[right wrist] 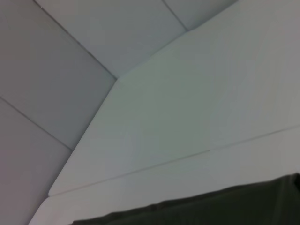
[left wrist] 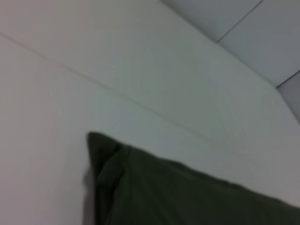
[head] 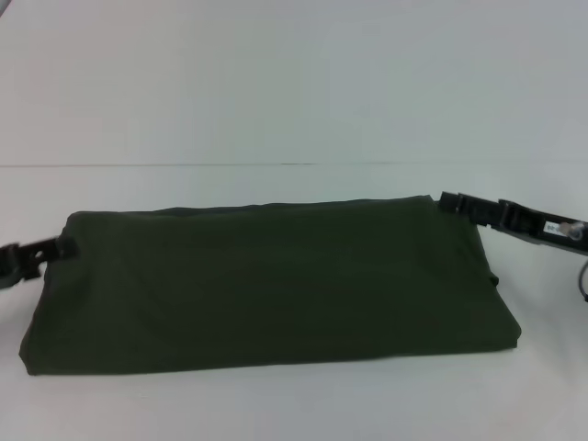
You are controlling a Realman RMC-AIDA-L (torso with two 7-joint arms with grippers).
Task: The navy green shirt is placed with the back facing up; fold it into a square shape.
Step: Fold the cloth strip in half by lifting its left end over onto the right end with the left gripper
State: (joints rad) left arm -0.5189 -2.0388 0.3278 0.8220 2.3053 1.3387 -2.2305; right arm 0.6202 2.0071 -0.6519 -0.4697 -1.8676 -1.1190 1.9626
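— While folded into a wide band on the counter, where does the navy green shirt lie?
— Between my left gripper and right gripper; whether either pair of jaws is open, I cannot tell.

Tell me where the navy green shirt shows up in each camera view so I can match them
Head view: the navy green shirt lies folded as a wide band across the middle.
Left wrist view: one corner fills the lower part.
Right wrist view: only an edge along the bottom.
Shared landmark: the thin seam line on the white table behind the shirt.
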